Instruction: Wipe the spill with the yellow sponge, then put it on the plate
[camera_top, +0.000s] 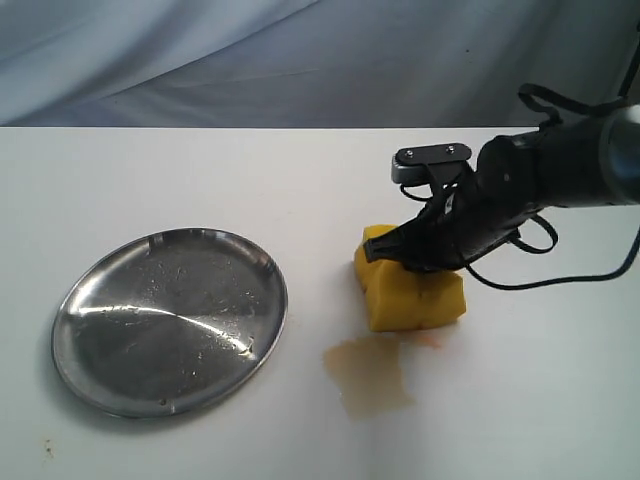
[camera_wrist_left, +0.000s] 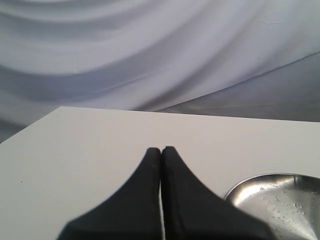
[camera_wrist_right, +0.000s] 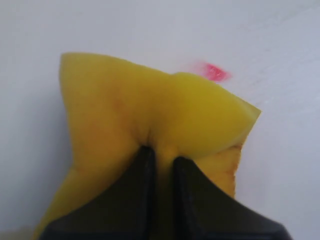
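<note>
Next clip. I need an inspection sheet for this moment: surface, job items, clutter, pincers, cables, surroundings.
Surface: white table, wet only at the spill.
Job's things: tan spill not yet wiped; yellow sponge on the table at the spill's far edge; silver plate to the left of both, nothing on it.
Clutter: tiny brown speck near the plate; otherwise nothing seen.
Grippers: right pincer shut on the sponge, denting it; left pincer shut, empty, held up level, away from the plate.
Cables: one black cable loops loose behind the right pincer.
Surroundings: grey-blue draped cloth behind the table.
</note>
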